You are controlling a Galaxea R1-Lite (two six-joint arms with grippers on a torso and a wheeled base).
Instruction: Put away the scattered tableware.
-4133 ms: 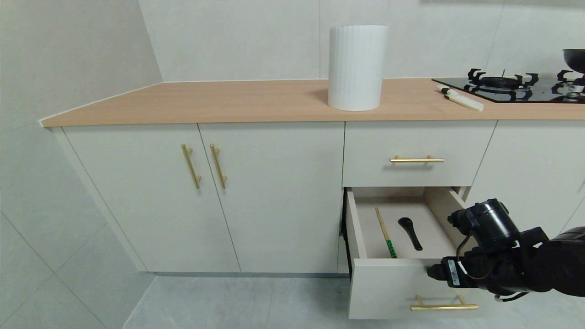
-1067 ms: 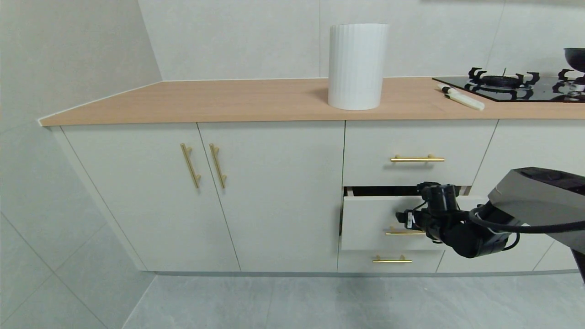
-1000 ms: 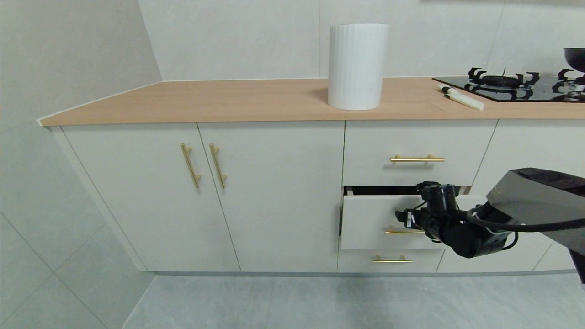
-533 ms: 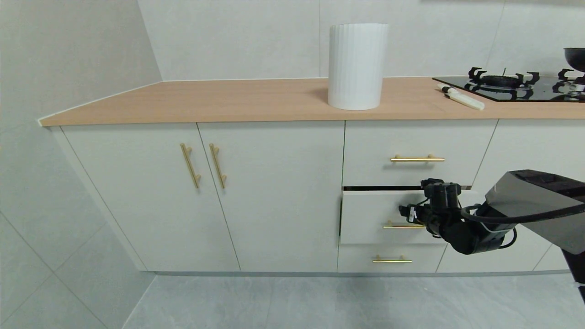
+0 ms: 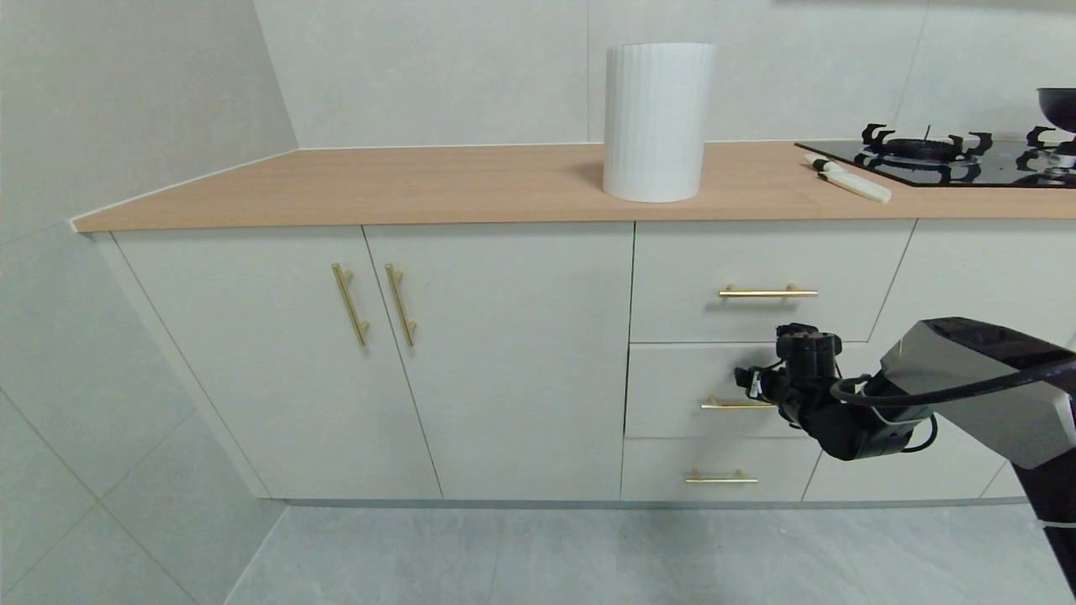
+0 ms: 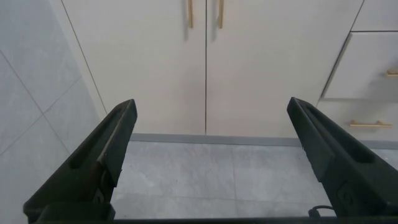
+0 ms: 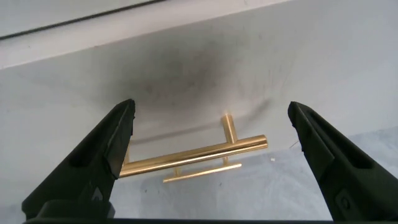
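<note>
At the front of the middle drawer (image 5: 672,386), under the counter (image 5: 420,185), your right gripper (image 5: 750,385) sat just at the right end of the drawer's gold handle (image 7: 199,155). Its fingers (image 7: 112,149) were spread wide. From the right wrist camera the handle lay between them, with neither finger touching it. The middle drawer's front stood only slightly out from the top drawer (image 5: 756,260) above it and the bottom drawer (image 5: 714,458) below it, so whatever it held was hidden from you.

Up on the counter, a pale utensil (image 5: 849,181) lay just beside the front left corner of the hob (image 5: 950,164), near the counter's front edge. I could not tell you what kind of utensil it was. A white ribbed canister (image 5: 656,122) stood upright near the front of the counter, well apart from the utensil.

Your left gripper (image 6: 211,106) hung above the floor (image 6: 205,174), facing the two cabinet doors (image 6: 205,62) left of the drawers. Its fingers (image 6: 106,155) were also wide apart and held nothing.
</note>
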